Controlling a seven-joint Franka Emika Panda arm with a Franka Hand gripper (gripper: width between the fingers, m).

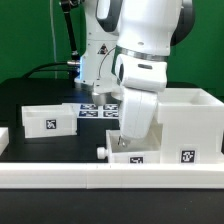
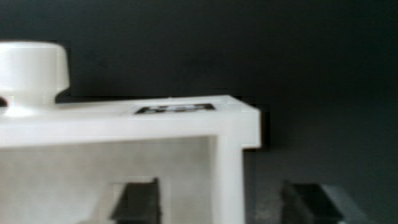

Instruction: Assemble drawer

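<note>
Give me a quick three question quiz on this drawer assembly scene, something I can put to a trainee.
1. True or false: in the wrist view, the fingers of the hand stand on either side of a side wall of the small tray.
2. Multiple choice: in the exterior view, the large casing stands A, on the exterior view's left of the hand; B, on the exterior view's right of the hand; C, on top of the small tray.
3. Short answer: which flat tagged thing lies on the table beyond the arm?
Key: 1 true; 2 B; 3 the marker board.
</note>
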